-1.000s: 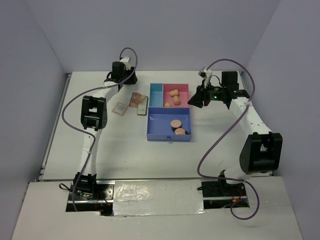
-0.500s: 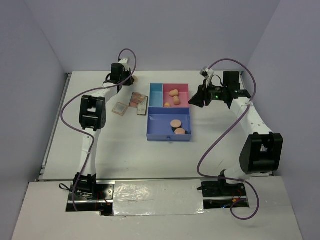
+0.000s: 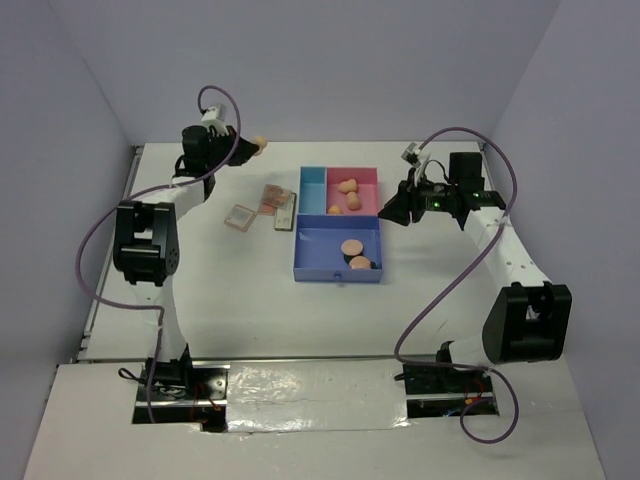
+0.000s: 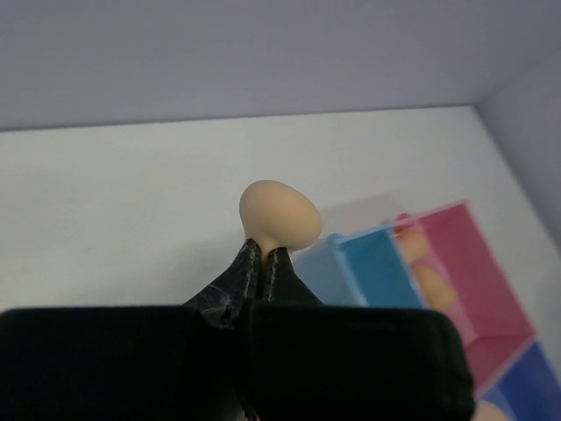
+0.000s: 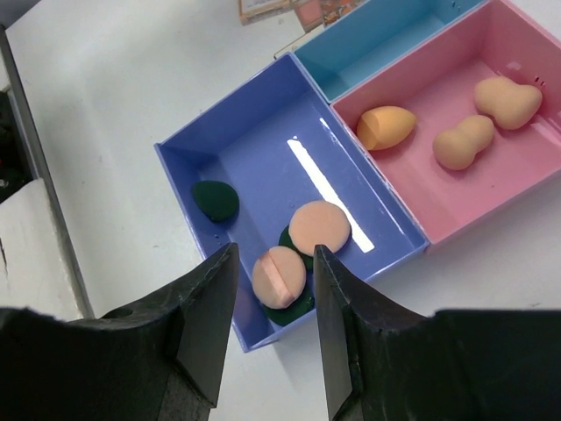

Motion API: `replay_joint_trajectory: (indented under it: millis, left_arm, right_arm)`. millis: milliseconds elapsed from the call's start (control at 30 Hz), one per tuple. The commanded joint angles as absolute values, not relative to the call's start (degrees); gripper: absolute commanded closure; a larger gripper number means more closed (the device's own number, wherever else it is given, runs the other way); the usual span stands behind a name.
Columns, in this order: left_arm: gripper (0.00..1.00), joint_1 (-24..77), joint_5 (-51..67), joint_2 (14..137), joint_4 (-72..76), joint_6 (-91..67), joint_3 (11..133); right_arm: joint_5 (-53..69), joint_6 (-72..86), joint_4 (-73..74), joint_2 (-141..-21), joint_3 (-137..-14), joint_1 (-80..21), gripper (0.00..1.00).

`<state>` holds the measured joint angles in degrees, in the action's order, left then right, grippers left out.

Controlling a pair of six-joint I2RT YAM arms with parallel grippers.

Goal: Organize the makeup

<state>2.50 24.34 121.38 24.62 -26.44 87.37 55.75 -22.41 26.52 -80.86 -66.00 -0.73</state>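
Your right gripper (image 5: 274, 263): released, empty, above the tray (image 3: 338, 276), right of centre in the top view.
Violet compartment: two puffs (image 5: 319, 226), green discs (image 5: 215, 200).
Pink compartment: three sponges (image 5: 465, 142).
Palettes (image 3: 262, 205): on the table (image 3: 250, 290), left of the tray.
Your left gripper (image 4: 263, 254): clenched on an egg sponge (image 4: 279, 210), upper left.

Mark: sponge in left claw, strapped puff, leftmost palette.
Sponge (image 4: 279, 209): left wrist view, middle of its bulb.
Strapped puff (image 5: 279, 275): right wrist view, on the strap.
Leftmost palette (image 3: 241, 217): top view, centre of its face.
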Motion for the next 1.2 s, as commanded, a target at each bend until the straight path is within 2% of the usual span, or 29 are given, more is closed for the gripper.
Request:
replay_joint_trajectory:
  millis: [0,167,333,800,933,1167]
  left_arm:
    - [1.0,2.81,34.61,114.63,38.92,-35.04,82.37]
    - [1.0,4.56,42.35,112.06,49.72,-45.69,74.72]
    - [1.0,9.4,42.63,109.87,53.53,-49.31,70.58]
    - [0.98,22.05,34.99,113.55,42.46,-41.23,73.47]
    - [0.94,24.52,31.12,116.01,33.24,-36.49,78.13]
    - [0.88,25.75,26.37,119.88,27.35,-34.54,83.39]
  right_arm:
    - [56.78,-22.5,25.23,-77.87,-65.04,1.21,0.53]
    - [56.51,-21.36,24.26,-76.99,-64.16,2.19,0.53]
    - [56.51,-19.78,23.21,-76.73,-63.55,3.78,0.55]
    - [57.39,-18.55,21.45,-75.41,-62.05,4.66,0.56]
    - [57.48,-18.28,21.27,-75.23,-61.96,4.66,0.55]
    - [57.39,-17.93,20.83,-74.79,-61.44,4.66,0.55]
